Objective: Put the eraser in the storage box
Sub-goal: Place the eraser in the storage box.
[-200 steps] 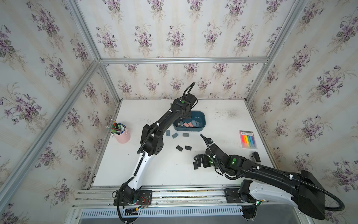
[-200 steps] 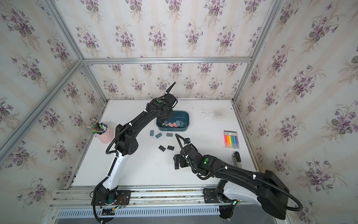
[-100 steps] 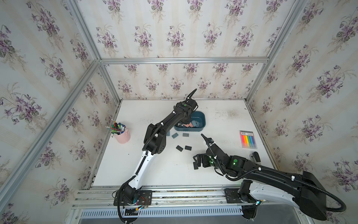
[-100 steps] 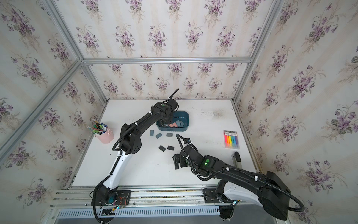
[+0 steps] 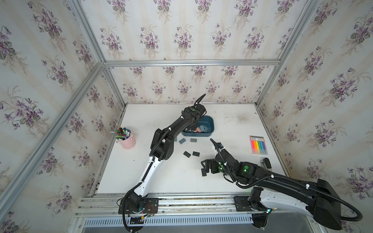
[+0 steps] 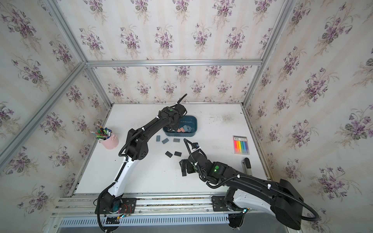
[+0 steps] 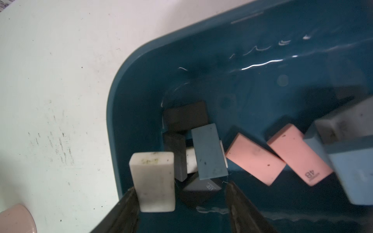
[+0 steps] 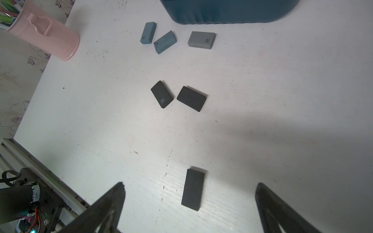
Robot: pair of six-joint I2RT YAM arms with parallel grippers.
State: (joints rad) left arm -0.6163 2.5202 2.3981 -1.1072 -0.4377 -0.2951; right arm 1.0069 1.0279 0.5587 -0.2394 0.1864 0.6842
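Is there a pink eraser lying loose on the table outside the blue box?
No, the pink erasers lie inside the box; those on the table are blue, grey or black.

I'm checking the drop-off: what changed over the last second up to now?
The left tool opened above the box, freeing the white eraser, now beside one finger. The left elbow swung slightly toward the box. The right tool, open over a black eraser, and the other erasers on the table stayed put.
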